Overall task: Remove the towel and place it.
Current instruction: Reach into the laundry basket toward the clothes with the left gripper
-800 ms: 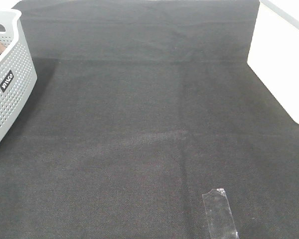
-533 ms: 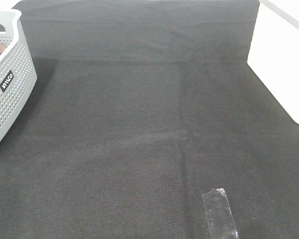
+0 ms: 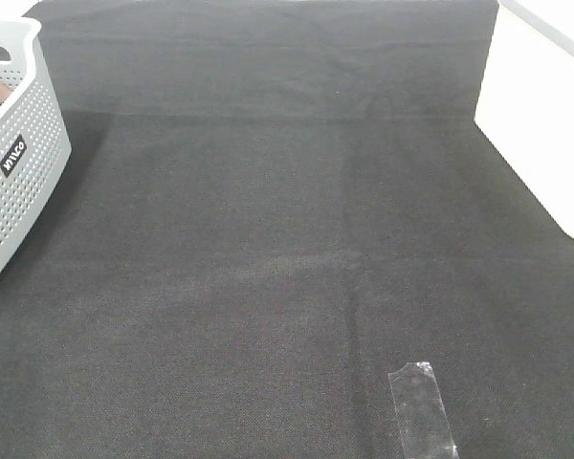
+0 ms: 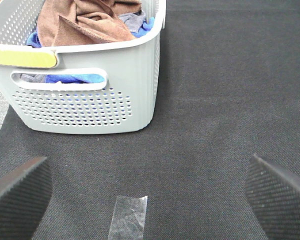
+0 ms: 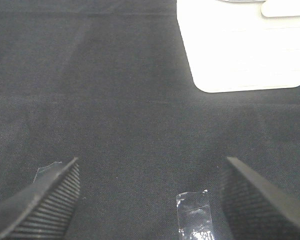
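Towel (image 4: 85, 22) bunched in grey basket (image 4: 90, 100), atop blue cloths (image 4: 75, 78), at left edge of mat (image 3: 268, 239). L gripper (image 4: 147, 172) spread wide, nothing held, near basket. R gripper (image 5: 151, 170) part open, nothing held, near white box (image 5: 240, 45)

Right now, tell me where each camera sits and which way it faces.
Exterior high: mounted high, looking down on the black mat, grey basket at left, white container at right; no robot parts show.
Left wrist: on the left arm, facing the basket holding the towel; left jaws show, spread open.
Right wrist: on the right arm, facing the white container; right jaws show, spread open.
Shared: exterior and left wrist both show basket and towel.
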You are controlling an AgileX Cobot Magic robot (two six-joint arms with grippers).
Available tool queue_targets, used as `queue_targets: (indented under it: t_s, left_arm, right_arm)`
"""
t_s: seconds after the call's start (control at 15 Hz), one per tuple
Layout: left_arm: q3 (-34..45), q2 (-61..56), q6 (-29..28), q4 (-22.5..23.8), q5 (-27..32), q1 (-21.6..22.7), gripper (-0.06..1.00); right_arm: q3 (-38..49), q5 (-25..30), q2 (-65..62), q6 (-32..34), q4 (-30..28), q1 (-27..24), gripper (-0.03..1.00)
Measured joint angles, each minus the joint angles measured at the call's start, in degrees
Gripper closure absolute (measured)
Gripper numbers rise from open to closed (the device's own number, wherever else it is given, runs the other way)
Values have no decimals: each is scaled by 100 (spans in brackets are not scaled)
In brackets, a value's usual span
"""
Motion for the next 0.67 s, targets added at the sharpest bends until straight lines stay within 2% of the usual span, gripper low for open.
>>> queue_targets:
  t_s: [0.67]
  left_arm:
    - [0, 0, 0, 0, 0, 0, -5]
  right_arm:
    - [0, 0, 0, 0, 0, 0, 26]
